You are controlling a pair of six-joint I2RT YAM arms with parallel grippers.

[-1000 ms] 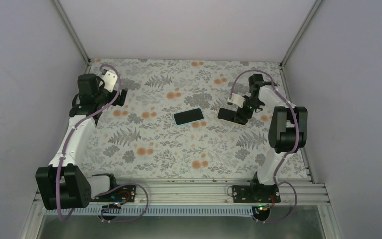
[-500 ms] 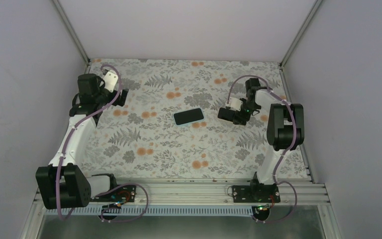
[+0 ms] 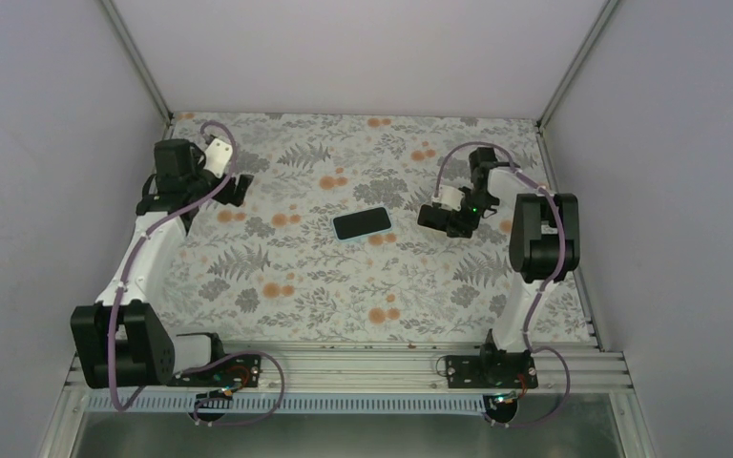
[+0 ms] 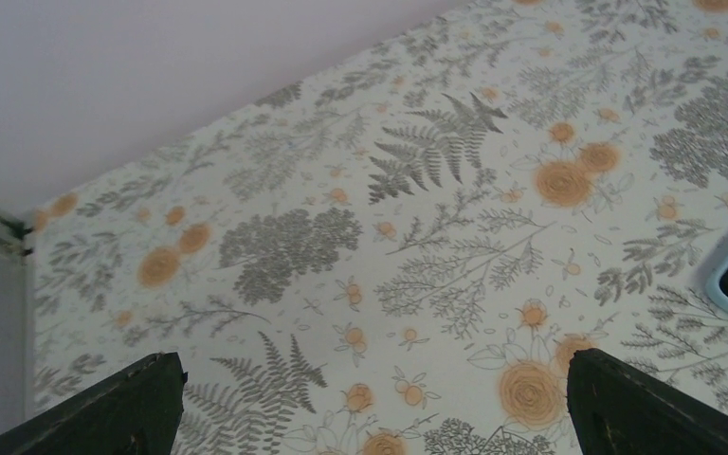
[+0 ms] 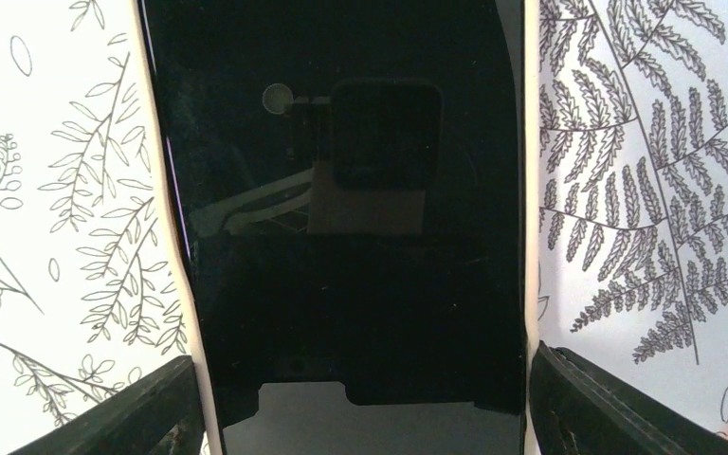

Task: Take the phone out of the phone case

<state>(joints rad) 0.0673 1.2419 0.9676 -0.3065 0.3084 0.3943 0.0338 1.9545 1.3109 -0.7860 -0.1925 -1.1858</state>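
On the floral table, the phone sits between the fingers of the right gripper; we cannot tell whether they clamp it. The blue-rimmed case lies apart at centre. The left gripper stands spread. We judge extraction not yet begun; next, close the right gripper on the phone.

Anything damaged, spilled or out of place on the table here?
Nothing is spilled or broken. One oddity: a pale-rimmed glossy black phone sits between the jaws of the right gripper, apart from the blue-rimmed case at the middle of the table. Whether that case is empty, the views do not show.
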